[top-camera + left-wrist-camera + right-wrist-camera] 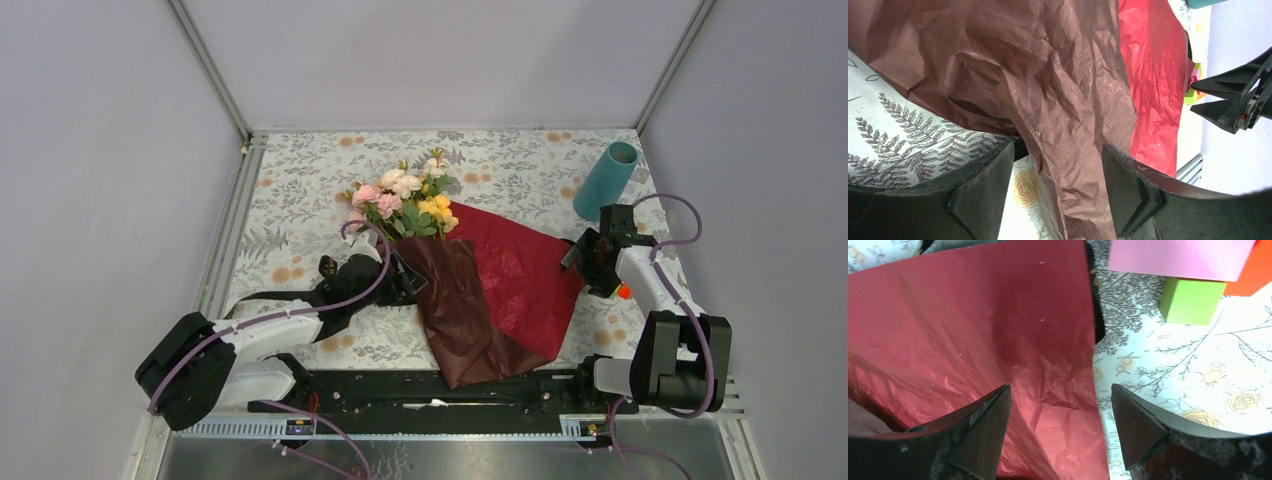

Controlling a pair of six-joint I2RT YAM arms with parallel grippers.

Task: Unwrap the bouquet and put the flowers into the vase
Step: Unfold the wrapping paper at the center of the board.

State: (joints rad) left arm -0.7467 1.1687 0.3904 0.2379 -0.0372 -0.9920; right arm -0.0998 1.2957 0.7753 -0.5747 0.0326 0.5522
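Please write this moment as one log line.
left gripper: open, maroon paper between jaws | right gripper: open at red paper edge | flowers: lying outside vase

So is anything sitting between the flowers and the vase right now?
Some red wrapping paper does. Beyond it, only printed tablecloth lies between the flowers and the vase; the right gripper sits near the vase, off that path.

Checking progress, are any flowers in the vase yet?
No, the flowers lie at the wrapping paper's far end, well apart from the vase.
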